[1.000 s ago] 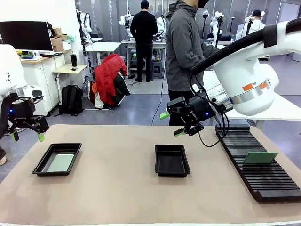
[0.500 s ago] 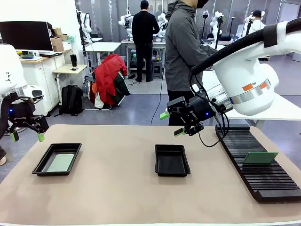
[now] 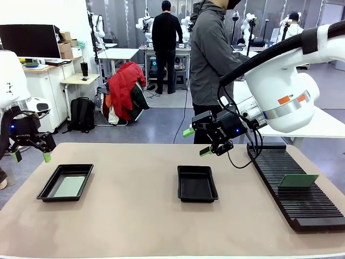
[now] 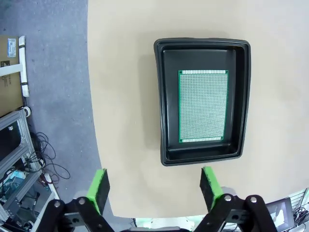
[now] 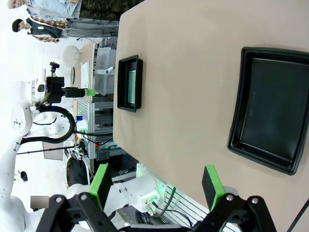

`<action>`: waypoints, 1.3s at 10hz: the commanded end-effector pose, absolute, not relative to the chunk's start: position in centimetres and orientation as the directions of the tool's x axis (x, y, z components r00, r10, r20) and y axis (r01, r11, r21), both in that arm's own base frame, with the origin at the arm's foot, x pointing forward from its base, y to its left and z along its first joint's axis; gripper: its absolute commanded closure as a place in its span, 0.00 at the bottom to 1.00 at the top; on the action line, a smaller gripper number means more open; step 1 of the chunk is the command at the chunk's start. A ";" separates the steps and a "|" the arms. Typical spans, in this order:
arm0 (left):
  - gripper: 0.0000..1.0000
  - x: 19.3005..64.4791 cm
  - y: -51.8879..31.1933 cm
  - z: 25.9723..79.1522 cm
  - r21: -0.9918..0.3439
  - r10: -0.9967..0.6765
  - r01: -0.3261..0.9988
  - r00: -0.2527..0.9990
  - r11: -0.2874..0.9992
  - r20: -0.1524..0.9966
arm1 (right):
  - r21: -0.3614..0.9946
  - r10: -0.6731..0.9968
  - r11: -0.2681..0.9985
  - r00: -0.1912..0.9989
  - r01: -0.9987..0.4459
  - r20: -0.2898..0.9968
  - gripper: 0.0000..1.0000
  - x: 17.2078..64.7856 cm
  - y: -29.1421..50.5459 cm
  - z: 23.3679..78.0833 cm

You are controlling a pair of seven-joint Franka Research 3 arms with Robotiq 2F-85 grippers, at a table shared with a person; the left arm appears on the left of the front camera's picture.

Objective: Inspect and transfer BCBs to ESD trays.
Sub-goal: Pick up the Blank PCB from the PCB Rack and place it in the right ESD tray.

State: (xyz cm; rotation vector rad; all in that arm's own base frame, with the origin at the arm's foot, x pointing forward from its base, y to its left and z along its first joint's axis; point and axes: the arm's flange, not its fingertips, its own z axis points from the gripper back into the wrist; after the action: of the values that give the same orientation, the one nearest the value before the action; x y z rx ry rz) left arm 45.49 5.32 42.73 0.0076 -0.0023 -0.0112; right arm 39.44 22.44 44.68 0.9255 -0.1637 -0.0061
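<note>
Both our hands were spread and held nothing. Our left hand (image 3: pixel 32 156) hung over the table's (image 3: pixel 135 216) left edge, near a shallow black plastic tray (image 3: pixel 47 183) in which one thin green perforated circuit board (image 4: pixel 203 106) lay flat. Our right hand (image 3: pixel 197 142) hovered high beyond a second shallow black tray (image 3: pixel 198 200), bare inside, at the table's middle. Another green circuit board (image 3: pixel 298 181) stood on edge in a long black ribbed rack (image 3: pixel 307 213) at the right. We judged this standing board to be next. The right hand should meet its top edge squarely, pinch only the rim and lift straight out of the slot. It should then lower the board level into the bare tray without scraping the flared wall.
</note>
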 end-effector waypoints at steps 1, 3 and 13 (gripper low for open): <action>0.00 45.5 5.3 42.6 0.007 -0.010 0.010 1.000 1.000 0.002 | 0.792 -0.087 0.608 0.987 -0.053 0.133 0.00 39.4 22.5 44.9; 0.00 45.5 5.3 42.6 0.007 -0.010 0.010 1.000 1.000 0.002 | 0.792 -0.087 0.608 0.987 -0.053 0.133 0.00 39.4 22.5 44.9; 0.00 45.5 5.3 42.6 0.007 -0.010 0.010 1.000 1.000 0.002 | 0.796 -0.076 0.602 0.988 -0.065 0.138 0.00 39.4 22.4 44.7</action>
State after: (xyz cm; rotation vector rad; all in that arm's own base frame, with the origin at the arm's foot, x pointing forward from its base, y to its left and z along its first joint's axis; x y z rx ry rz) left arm 45.49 5.31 42.73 0.0076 -0.0023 -0.0114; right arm 39.44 22.44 44.68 0.9255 -0.1638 -0.0060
